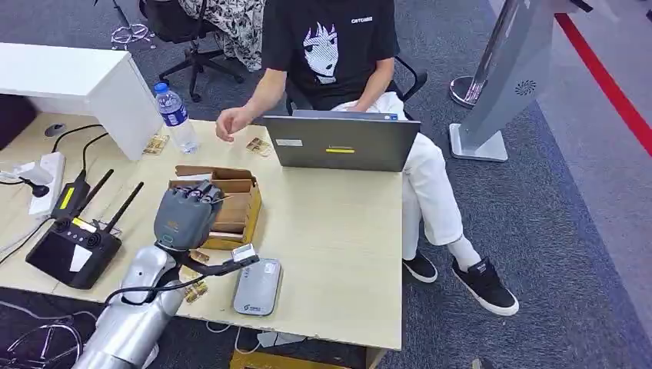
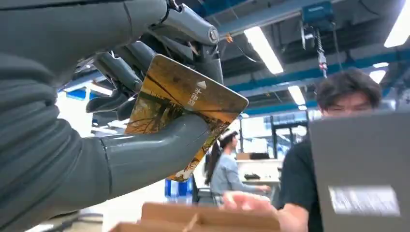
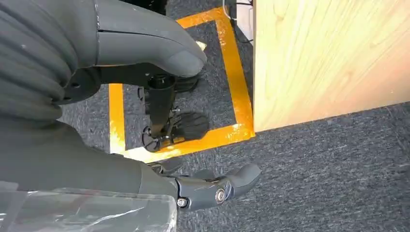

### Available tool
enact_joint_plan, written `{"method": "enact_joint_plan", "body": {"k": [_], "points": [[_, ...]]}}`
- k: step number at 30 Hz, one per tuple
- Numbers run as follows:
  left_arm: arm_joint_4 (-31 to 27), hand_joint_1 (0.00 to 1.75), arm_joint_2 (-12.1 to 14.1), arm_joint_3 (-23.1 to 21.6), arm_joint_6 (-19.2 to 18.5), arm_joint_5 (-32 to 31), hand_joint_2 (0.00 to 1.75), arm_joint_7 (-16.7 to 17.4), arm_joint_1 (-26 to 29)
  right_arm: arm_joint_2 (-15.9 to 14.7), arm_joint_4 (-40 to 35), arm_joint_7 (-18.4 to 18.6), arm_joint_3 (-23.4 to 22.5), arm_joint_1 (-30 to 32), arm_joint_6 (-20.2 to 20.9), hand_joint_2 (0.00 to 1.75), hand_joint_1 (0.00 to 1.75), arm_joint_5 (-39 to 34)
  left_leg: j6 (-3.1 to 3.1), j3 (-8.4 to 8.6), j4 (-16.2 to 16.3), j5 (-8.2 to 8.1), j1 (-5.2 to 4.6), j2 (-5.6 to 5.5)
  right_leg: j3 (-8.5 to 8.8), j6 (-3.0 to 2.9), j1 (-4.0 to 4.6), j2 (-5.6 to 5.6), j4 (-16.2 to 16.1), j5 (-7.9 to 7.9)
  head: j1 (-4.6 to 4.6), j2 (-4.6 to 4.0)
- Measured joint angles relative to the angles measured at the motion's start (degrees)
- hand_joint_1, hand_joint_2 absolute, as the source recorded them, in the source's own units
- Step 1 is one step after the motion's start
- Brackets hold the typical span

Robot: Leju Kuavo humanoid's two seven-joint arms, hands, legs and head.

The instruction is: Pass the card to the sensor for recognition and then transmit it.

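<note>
1. A black remote controller (image 1: pixel 73 246) with two antennas sits near the left edge of the wooden table (image 1: pixel 338 223), with a white power strip (image 1: pixel 46 181) farther back along that edge.
2. The robot's left hand (image 1: pixel 187 215) is raised above the front half of the table, over an open cardboard box (image 1: pixel 238 204); seen from the wrist, its thumb and fingers (image 2: pixel 118 72) pinch a yellow-brown card (image 2: pixel 186 101), held clear of the surface.
3. A water bottle (image 1: pixel 174 117) stands toward the back edge, with more cards (image 1: pixel 258 146) lying loose near it.
4. A small grey card reader (image 1: pixel 257 286) lies flat by the front edge, just right of the robot's silver forearm.
5. A person in a black T-shirt (image 1: pixel 330 46) sits behind an open grey laptop (image 1: pixel 342 142) at the back edge, one hand (image 1: pixel 231 123) over the table.
6. The robot's right hand (image 3: pixel 159 111) hangs beside the table over grey carpet and a taped yellow floor frame (image 3: pixel 232 77), fingers loosely apart, holding nothing.
</note>
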Motion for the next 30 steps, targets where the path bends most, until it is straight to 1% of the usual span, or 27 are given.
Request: {"method": "enact_joint_plan", "body": {"k": [5, 7, 12, 15, 19, 20, 21, 23, 25, 27, 28, 30], "points": [[0.13, 1.75, 0.72, 0.28, -1.09, -0.20, 1.75, 0.52, -2.78, 0.02, 0.00, 0.39, -0.02, -0.09, 0.02, 1.75, 0.00, 0.74, 0.01, -0.01, 0.00, 0.02, 0.00, 0.01, -0.01, 0.03, 0.00, 0.00, 0.00, 0.04, 0.00, 0.00], [2.11, 1.75, 1.07, 0.41, -0.98, -0.63, 1.75, 0.70, -4.44, 0.11, 0.00, 0.50, -0.02, -0.19, 0.02, 1.75, 0.00, 0.96, -0.01, -0.01, 0.00, 0.04, 0.00, 0.00, -0.01, 0.03, 0.00, 0.00, 0.01, 0.05, 0.00, 0.00], [8.04, 1.75, 1.57, 0.48, 1.05, -3.02, 1.75, 1.14, -7.43, 0.24, 0.00, 0.61, -0.02, -0.28, 0.02, 1.75, 0.00, 1.77, -0.01, -0.01, 0.00, 0.05, 0.00, 0.02, -0.03, -0.01, 0.00, 0.01, 0.01, 0.09, 0.00, 0.00], [10.12, 1.75, 1.59, 0.48, 1.51, -3.08, 1.75, 1.07, -8.34, 0.26, 0.00, 0.61, -0.02, -0.29, 0.02, 1.75, 0.00, 1.79, -0.01, -0.01, 0.00, 0.05, 0.00, 0.01, -0.03, -0.01, 0.00, 0.01, 0.01, 0.09, 0.00, 0.00], [11.45, 1.75, 1.59, 0.48, 1.58, -3.08, 1.75, 1.05, -8.96, 0.26, 0.00, 0.59, -0.02, -0.30, 0.02, 1.75, 0.00, 1.79, -0.01, -0.03, 0.00, 0.05, 0.00, 0.01, -0.04, -0.01, 0.00, 0.01, 0.01, 0.09, 0.00, 0.00], [11.65, 0.70, 1.59, 0.48, 1.64, -3.08, 1.75, 1.03, -9.02, 0.26, 0.00, 0.61, -0.04, -0.31, 0.02, 1.75, 0.00, 1.79, -0.01, -0.02, 0.00, 0.05, 0.00, 0.02, -0.04, -0.01, 0.00, 0.01, 0.01, 0.09, 0.00, 0.00], [11.85, 0.00, 1.59, 0.48, 1.75, -3.06, 1.75, 0.94, -9.04, 0.28, 0.00, 0.61, -0.04, -0.30, 0.00, 1.75, 0.00, 1.81, -0.01, -0.03, 0.00, 0.05, 0.00, 0.02, -0.05, -0.01, 0.00, 0.02, 0.01, 0.09, 0.00, 0.00], [12.20, 0.00, 1.59, 0.48, 2.49, -2.69, 1.75, 0.46, -9.04, 0.33, 0.00, 0.61, -0.07, -0.30, 0.00, 1.75, 0.00, 1.88, -0.01, -0.04, 0.00, 0.05, 0.00, 0.02, -0.07, -0.01, 0.00, 0.02, 0.01, 0.09, 0.00, 0.00], [12.24, 0.00, 1.53, 0.59, 4.95, -1.88, 1.75, -0.65, -8.77, 0.39, 0.00, 0.61, -0.17, -0.31, -0.04, 1.75, 0.00, 2.20, -0.01, -0.05, 0.00, 0.05, 0.00, 0.01, -0.07, -0.01, 0.00, 0.01, 0.01, 0.09, 0.02, 0.00], [10.99, 0.00, 1.09, 1.62, 6.52, -1.73, 1.75, -2.10, -7.76, 0.46, 0.00, 0.61, -0.35, -0.31, -0.24, 1.75, 0.00, 2.60, -0.01, -0.06, 0.00, 0.05, 0.00, 0.02, -0.08, -0.01, 0.00, 0.02, 0.01, 0.09, -0.02, 0.00], [9.35, 0.00, 0.35, 2.64, 6.65, -1.99, 1.75, -3.94, -6.68, 0.50, 0.00, 0.61, -0.44, -0.31, -0.37, 1.75, 0.00, 2.64, -0.01, -0.07, 0.00, 0.04, -0.01, 0.03, -0.10, -0.01, -0.01, 0.04, 0.01, 0.09, 0.00, 0.00], [5.13, 0.00, -1.51, 6.13, 6.82, -1.99, 1.75, -8.42, -4.29, 0.55, 0.00, 0.59, -0.57, -0.27, -0.55, 1.75, 0.00, 2.69, -0.01, -0.11, 0.00, 0.04, -0.02, 0.04, -0.14, 0.00, -0.01, 0.04, 0.00, 0.08, 0.00, 0.00]]}}
